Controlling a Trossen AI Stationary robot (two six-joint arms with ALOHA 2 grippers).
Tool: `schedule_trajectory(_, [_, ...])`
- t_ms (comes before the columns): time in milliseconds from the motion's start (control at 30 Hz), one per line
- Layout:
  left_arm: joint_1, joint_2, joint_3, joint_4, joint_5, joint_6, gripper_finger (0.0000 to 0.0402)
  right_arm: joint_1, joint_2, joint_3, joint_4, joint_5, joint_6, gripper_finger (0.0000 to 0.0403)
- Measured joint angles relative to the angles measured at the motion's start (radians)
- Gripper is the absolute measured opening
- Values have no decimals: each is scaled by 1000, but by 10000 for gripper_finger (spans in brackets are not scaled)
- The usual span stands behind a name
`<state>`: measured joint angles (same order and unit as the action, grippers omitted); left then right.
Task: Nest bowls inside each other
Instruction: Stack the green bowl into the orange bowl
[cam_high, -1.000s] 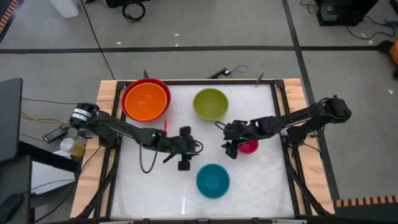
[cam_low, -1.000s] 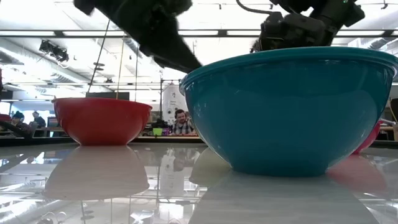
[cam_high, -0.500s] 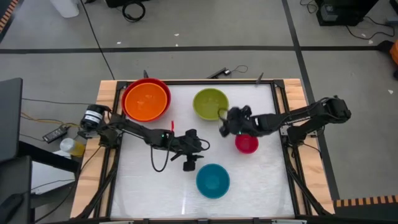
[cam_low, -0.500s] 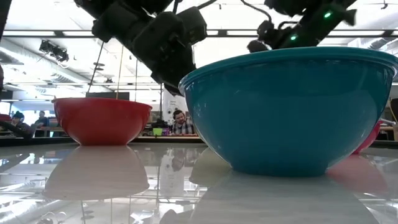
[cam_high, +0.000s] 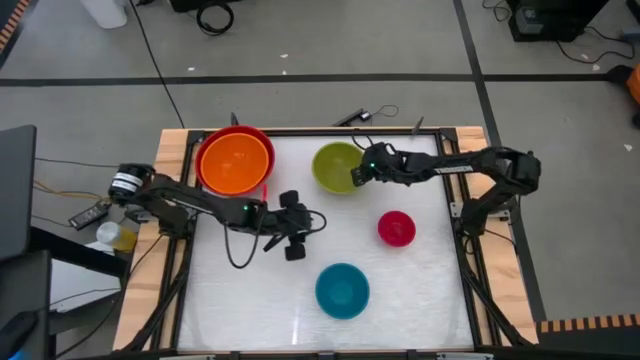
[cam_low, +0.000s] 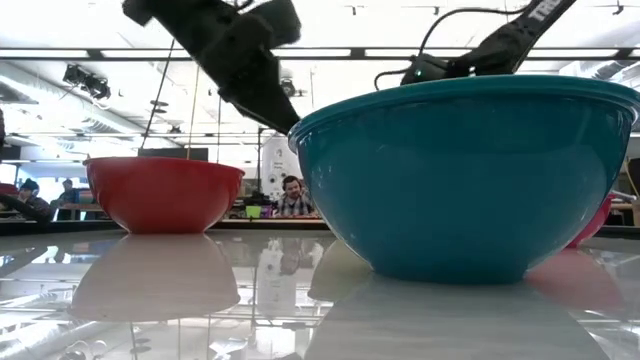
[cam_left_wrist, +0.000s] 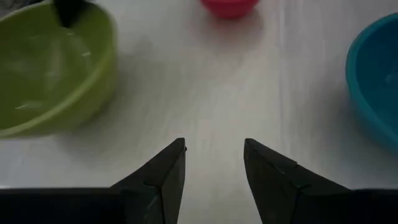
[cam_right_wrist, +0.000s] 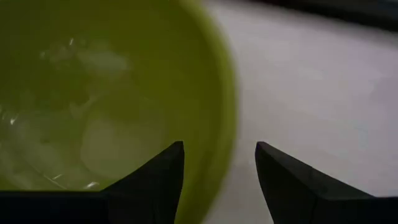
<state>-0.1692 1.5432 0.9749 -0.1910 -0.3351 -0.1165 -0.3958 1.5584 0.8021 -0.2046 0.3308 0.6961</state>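
Note:
The orange bowl (cam_high: 235, 160) sits inside the red bowl (cam_high: 262, 188) at the far left. The yellow-green bowl (cam_high: 335, 167), pink bowl (cam_high: 396, 229) and blue bowl (cam_high: 342, 290) each stand alone on the white table. My right gripper (cam_high: 357, 177) is open at the yellow-green bowl's right rim (cam_right_wrist: 227, 124). One finger stands over the bowl's inside and one outside it, and I see no touch. My left gripper (cam_high: 312, 226) hangs open over bare table at mid-table, with nothing between its fingers (cam_left_wrist: 174, 168).
Bare white table (cam_left_wrist: 211, 87) lies between the yellow-green, pink and blue bowls. Black frame rails (cam_high: 455, 200) run along the table's sides. In the low view the blue bowl (cam_low: 470, 180) fills the foreground, and people sit in the room behind.
My right gripper has left the pink bowl and swung toward the table's far edge and a little left. It rolled and sank as it went, and now stands at the yellow-green bowl's right rim, still open. My left gripper shifted a little away from the blue bowl. No bowl has moved.

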Motion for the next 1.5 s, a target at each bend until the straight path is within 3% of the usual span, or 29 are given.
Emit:
schedule_trajectory(133, [0,-70,0,-93,-61,-1,166,12,72,0,106,-91,-47,175])
schedule_trajectory(300, [-7,-208,0,-278,-191,-55,166,42,130,2,266,-182,-55,37])
schedule_trajectory(367, [-13,-270,0,-339,-231,-97,166,65,133,4,350,-188,-62,20])
schedule_trajectory(467, [-35,-358,0,-421,-291,-151,166,101,142,38,397,-195,-50,27])
schedule_trajectory(700, [-104,-476,0,-448,-391,-177,166,175,203,292,499,-89,-166,15])
schedule_trajectory(900, [-166,-490,0,-481,-500,-193,166,189,404,632,490,56,-254,21])
schedule_trajectory(1167, [-210,-484,-1,-669,-606,-359,166,171,695,1042,366,48,-245,28])
schedule_trajectory(1300, [-210,-483,-1,-730,-615,-414,166,160,810,1184,258,43,-248,59])
schedule_trajectory(1500, [-210,-484,-1,-739,-615,-423,166,137,879,1295,181,-48,-225,141])
